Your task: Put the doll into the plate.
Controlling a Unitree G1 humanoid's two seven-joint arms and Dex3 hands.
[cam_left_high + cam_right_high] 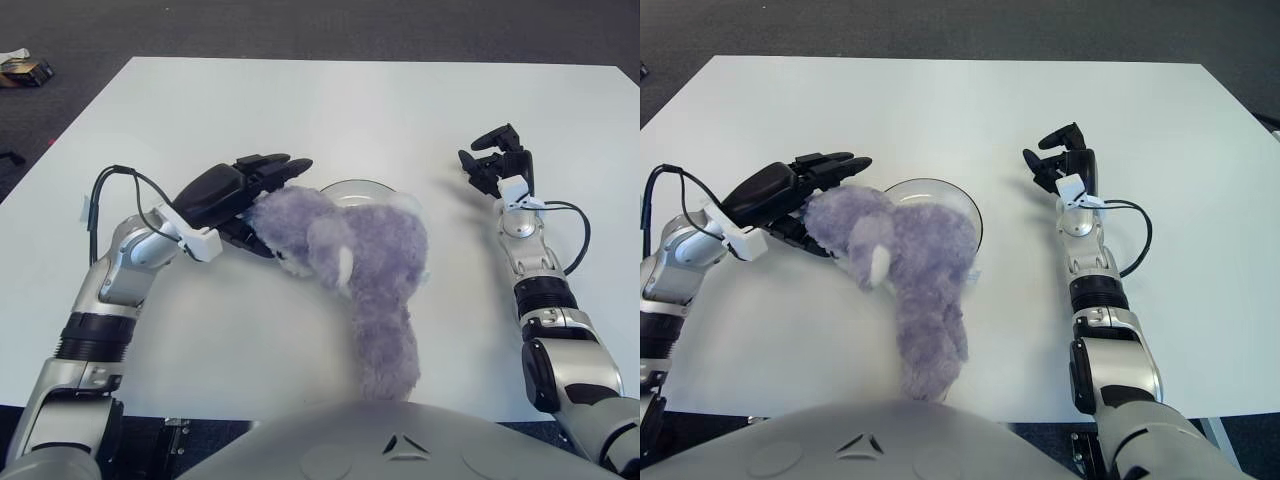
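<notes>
Lying across the white worktop (300, 100), the purple plush doll (355, 260) is seen with its upper body covering most of the clear plate (958, 205) and its lower part trailing toward the near edge. The left hand (245, 195) is placed against the doll's head from the left, its fingers extended over and beside the plush; a closed grasp cannot be confirmed. The right hand (497, 162) is shown right of the plate, fingers loosely curled and holding nothing.
</notes>
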